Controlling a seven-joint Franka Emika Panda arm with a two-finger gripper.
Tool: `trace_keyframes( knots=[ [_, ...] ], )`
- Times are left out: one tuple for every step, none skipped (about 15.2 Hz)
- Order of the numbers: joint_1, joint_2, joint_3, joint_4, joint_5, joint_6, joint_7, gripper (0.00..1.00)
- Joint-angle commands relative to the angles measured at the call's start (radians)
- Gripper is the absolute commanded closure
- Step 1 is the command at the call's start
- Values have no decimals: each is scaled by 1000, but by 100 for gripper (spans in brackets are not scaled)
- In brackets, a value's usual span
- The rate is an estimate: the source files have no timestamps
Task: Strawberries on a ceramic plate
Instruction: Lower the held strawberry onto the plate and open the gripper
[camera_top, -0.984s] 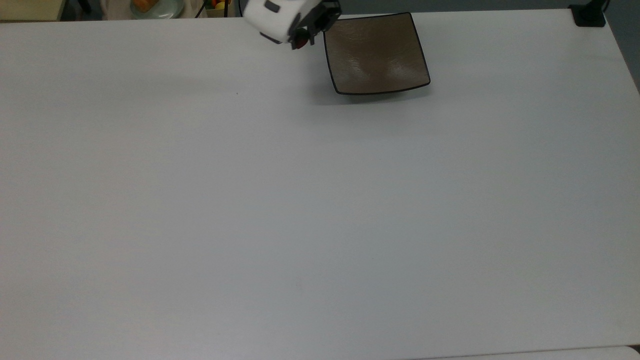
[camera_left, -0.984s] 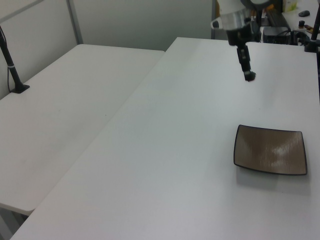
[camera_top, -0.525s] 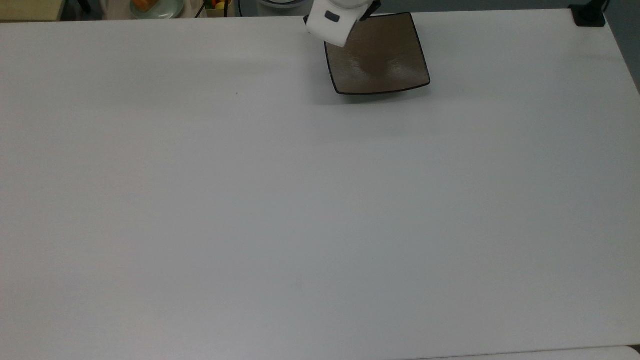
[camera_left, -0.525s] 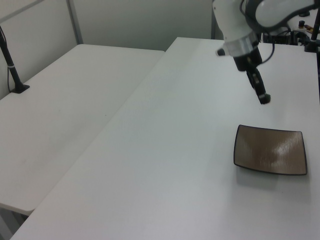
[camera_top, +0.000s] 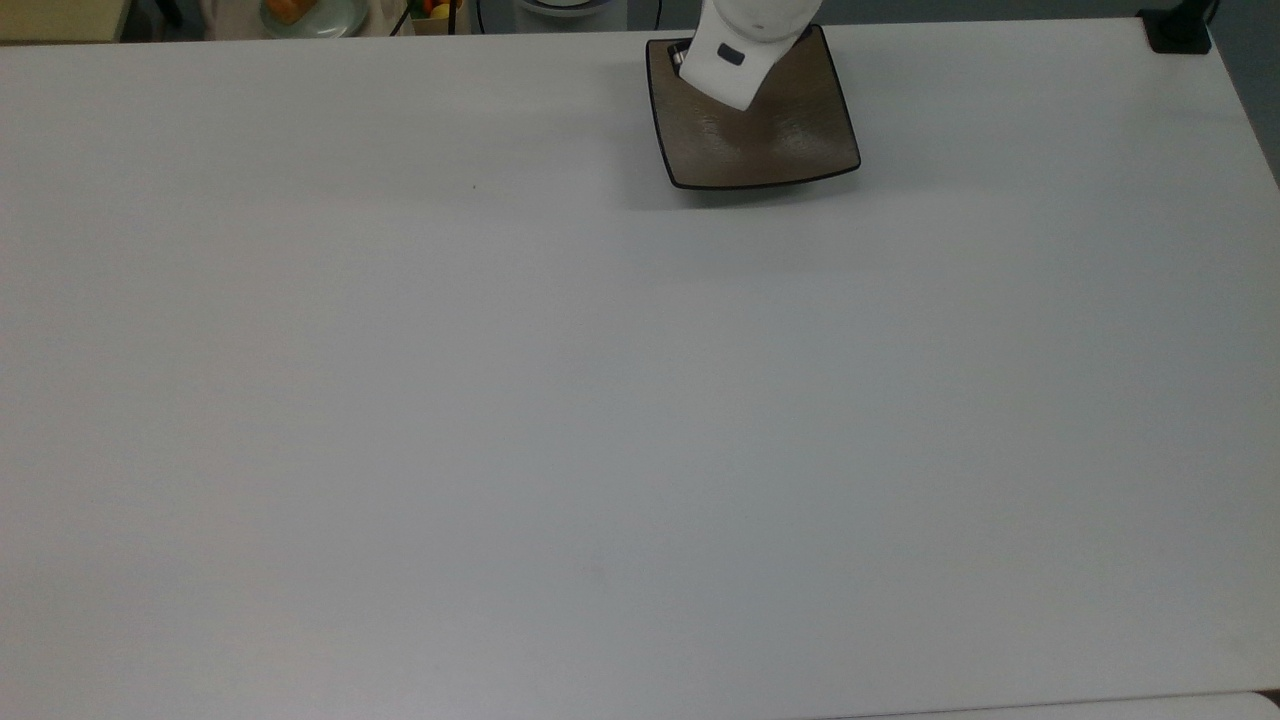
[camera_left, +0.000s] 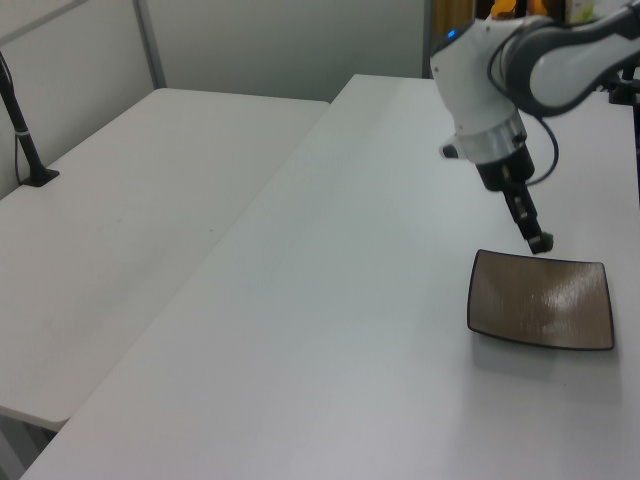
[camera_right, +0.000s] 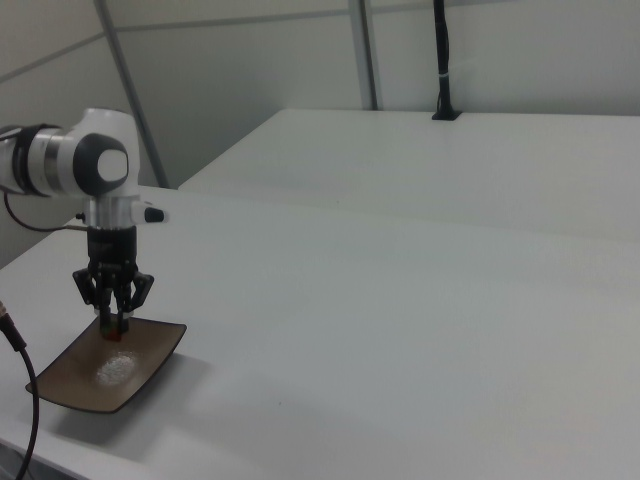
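Fingers pinched near-shut on small red strawberry, hanging just above plate, near far edge in right view. Plate otherwise bare. You have carry done; lowering and release left. Tabletop holds nothing else to fetch.

No text, label, brand, number or sign can be read on anything in these views.
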Motion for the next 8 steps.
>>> trace_keyframes(
  knots=[
    [28, 13, 5, -49, 15, 91, 60, 90],
    [29, 16, 6, -58, 15, 109, 69, 90],
    [32, 23, 7, -69, 15, 131, 79, 90],
    [40, 33, 9, -73, 14, 152, 87, 89],
    [46, 45, 9, -76, 12, 165, 95, 89],
    [51, 55, 9, -79, 9, 177, 102, 88],
    [51, 59, 9, -87, 6, 189, 110, 88],
    [51, 61, 9, -95, 1, 197, 110, 88]
  ],
)
